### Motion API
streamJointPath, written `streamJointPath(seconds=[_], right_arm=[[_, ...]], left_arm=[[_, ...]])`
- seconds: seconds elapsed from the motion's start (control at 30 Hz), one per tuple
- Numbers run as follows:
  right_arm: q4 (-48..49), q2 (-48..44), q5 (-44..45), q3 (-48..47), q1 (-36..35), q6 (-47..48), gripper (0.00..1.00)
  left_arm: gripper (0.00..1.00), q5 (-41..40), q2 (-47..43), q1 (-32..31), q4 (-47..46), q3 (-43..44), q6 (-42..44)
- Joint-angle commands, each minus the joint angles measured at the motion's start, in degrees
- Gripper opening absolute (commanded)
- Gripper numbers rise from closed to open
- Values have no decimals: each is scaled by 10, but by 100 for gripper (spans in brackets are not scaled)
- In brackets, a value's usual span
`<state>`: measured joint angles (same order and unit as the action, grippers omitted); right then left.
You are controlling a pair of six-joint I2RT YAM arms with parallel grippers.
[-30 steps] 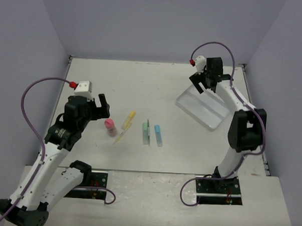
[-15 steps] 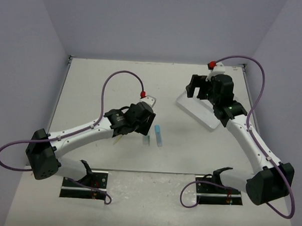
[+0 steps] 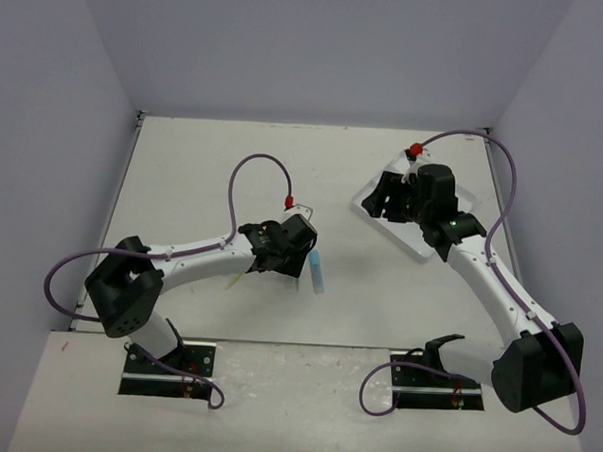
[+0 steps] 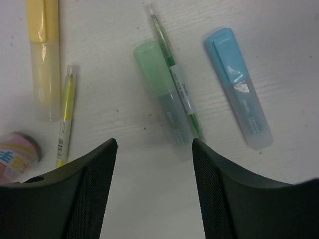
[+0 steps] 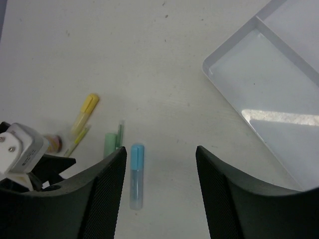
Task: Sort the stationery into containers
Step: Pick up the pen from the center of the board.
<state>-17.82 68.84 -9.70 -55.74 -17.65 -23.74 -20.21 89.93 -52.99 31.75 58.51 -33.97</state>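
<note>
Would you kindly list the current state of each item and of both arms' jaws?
Left arm: jaws open, empty.
Right arm: jaws open, empty.
Tray: nothing in the visible part.
Yellow marker: capped, lying flat.
Green highlighter: capped, lying flat.
Blue highlighter: capped, lying flat.
Green pen: lying against the green highlighter.
Yellow-green pen: lying flat.
Pink cylinder: ungrasped, partly hidden.

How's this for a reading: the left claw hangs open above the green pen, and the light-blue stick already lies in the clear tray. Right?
Not quite. The light-blue stick lies on the table, well outside the clear tray, as the right wrist view shows. The left claw does hang open above the green pen.
</note>
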Motion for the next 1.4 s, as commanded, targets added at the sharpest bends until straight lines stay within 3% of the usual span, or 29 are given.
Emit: streamJointPath(seconds=[0.0,0.33,0.6,0.7,0.83,0.9,1.13,1.23,1.37], right_arm=[[-10,-10,-29,9,-12,-13,58],[-19,4,-28,7,-32,-6,54],[-20,13,-30,1,-37,-3,54],[-20,16,-33,1,-39,-3,54],[-3,12,-79,11,-43,4,53],[30,9,-142,28,-46,3,52],[357,17,-385,187,-63,-97,62],[457,42,-388,226,-92,-132,63],[547,48,-337,242,-154,-154,64]], left_arm=[[64,-34,47,18,-45,26,-56],[53,-14,94,40,-80,11,-55],[54,-1,108,48,-101,-15,-60],[43,-8,117,49,-95,-15,-64],[11,-22,106,59,-94,-32,-68],[0,-31,78,61,-92,-38,-75],[0,9,-128,58,-188,-76,-70],[0,26,-202,59,-241,-93,-91],[0,43,-232,58,-279,-100,-120]])
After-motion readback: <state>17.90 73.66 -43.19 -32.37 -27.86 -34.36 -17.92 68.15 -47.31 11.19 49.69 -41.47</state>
